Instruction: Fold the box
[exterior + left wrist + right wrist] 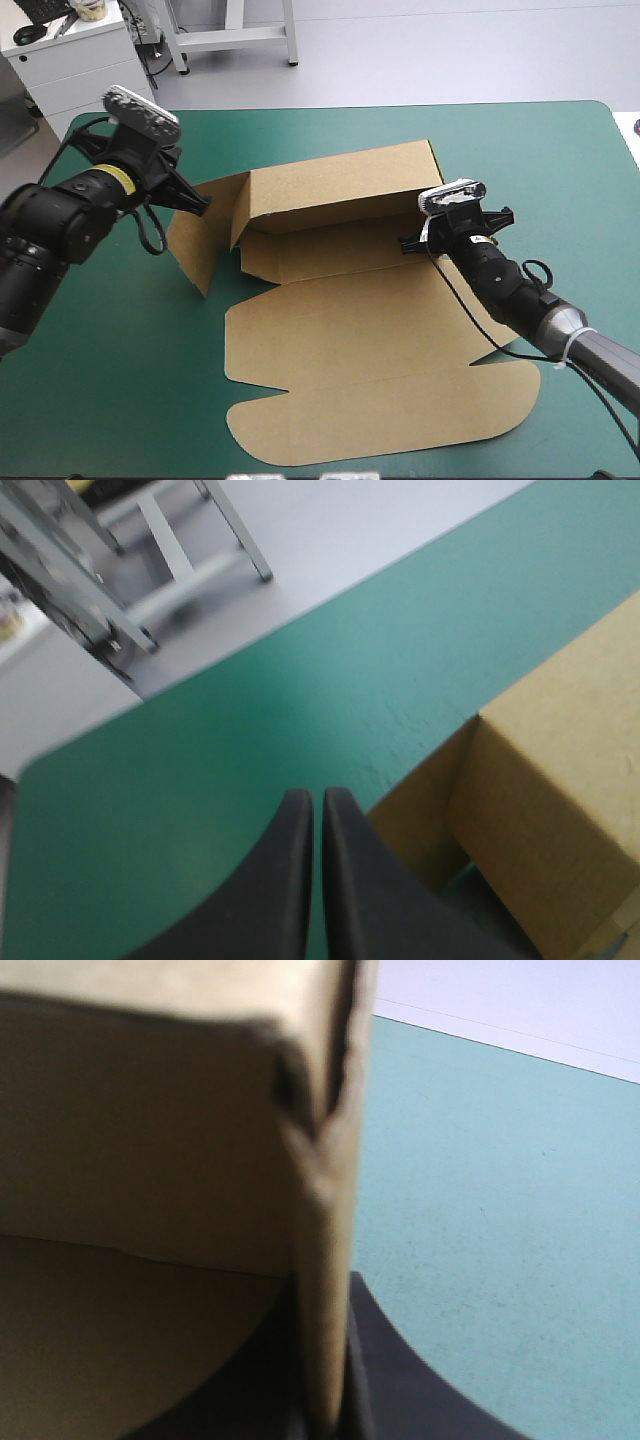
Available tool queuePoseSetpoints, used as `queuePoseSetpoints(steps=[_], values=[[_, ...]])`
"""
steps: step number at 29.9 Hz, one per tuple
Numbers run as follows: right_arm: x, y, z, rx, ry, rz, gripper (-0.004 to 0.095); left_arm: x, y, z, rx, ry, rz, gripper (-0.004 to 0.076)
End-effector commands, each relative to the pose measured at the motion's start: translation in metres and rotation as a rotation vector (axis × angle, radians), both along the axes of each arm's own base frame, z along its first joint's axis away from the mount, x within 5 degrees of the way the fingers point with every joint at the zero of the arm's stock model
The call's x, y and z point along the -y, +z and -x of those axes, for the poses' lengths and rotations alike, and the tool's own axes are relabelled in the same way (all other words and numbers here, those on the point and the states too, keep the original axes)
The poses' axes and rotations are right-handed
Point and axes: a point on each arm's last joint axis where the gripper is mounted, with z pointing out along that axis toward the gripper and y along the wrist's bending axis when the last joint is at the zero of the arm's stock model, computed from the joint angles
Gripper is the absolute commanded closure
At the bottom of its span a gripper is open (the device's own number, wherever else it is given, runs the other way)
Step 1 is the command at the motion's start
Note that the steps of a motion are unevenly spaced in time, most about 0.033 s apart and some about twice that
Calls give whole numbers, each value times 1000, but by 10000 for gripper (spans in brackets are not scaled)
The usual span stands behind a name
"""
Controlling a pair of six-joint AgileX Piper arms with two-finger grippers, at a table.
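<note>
Left gripper [200, 203], from above, sits at nine o'clock of the mid-table box [370, 340]; right gripper [412, 242] at three. Left wrist: fingers [285, 880] clenched empty, box at four o'clock. Right wrist: fingers [420, 1390] pinch the end wall. Walls are being raised, probably; next, tuck that wall inward.

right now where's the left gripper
In the high view the left gripper is over the left side of the table, fingers shut, tips beside the raised left flap of the box.
</note>
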Motion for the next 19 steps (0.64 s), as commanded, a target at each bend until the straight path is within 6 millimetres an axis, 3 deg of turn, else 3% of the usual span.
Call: queuePoseSetpoints(steps=[1,5,10,19], values=[[3,23,-1,94,-30,1,928,-38,15,-3,9,94,216,709],[1,22,0,78,-7,-4,928,-82,5,-9,-129,242,456,709],[-1,20,1,59,22,-12,928,-129,-28,-10,-249,354,693,709],[-6,17,2,12,87,-32,926,-166,-117,0,-324,587,1084,709]])
